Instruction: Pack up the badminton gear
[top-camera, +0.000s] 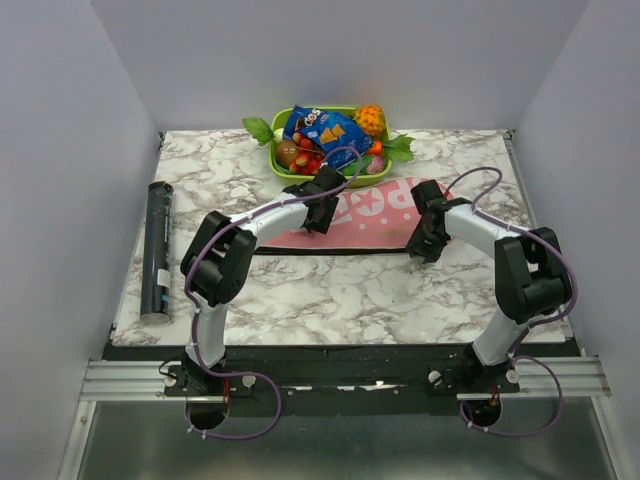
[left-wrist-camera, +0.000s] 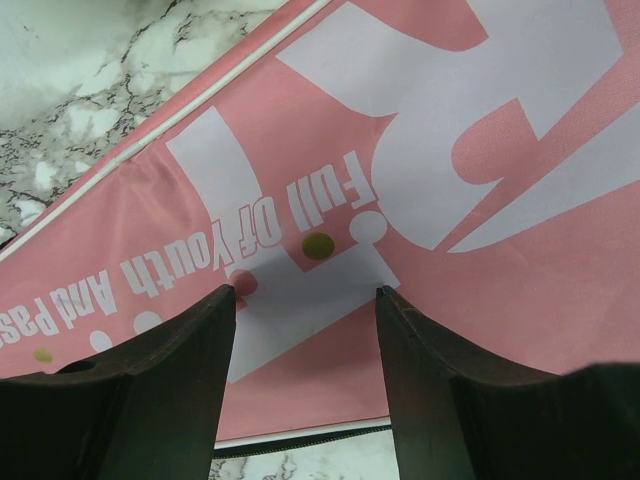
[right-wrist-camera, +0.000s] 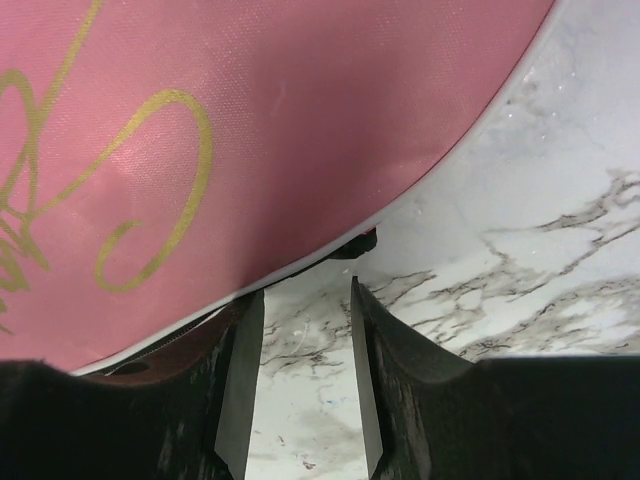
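The pink racket-shaped bag (top-camera: 375, 215) lies flat mid-table, its white lettering facing up. My left gripper (top-camera: 318, 213) hovers over its left part. In the left wrist view that gripper (left-wrist-camera: 305, 292) is open above the lettered pink cloth (left-wrist-camera: 500, 250), with nothing between the fingers. My right gripper (top-camera: 425, 243) sits at the bag's right near edge. The right wrist view shows it (right-wrist-camera: 305, 290) open, with only marble between the fingers; the bag's rim (right-wrist-camera: 250, 150) and a small black zipper tab (right-wrist-camera: 357, 246) lie just past the tips. A long black tube (top-camera: 157, 246) lies far left.
A green tray (top-camera: 283, 166) of toy fruit with a blue snack packet (top-camera: 325, 128) stands at the back, just behind the bag. Grey walls close in the table on the left, right and back. Purple cables loop off both arms.
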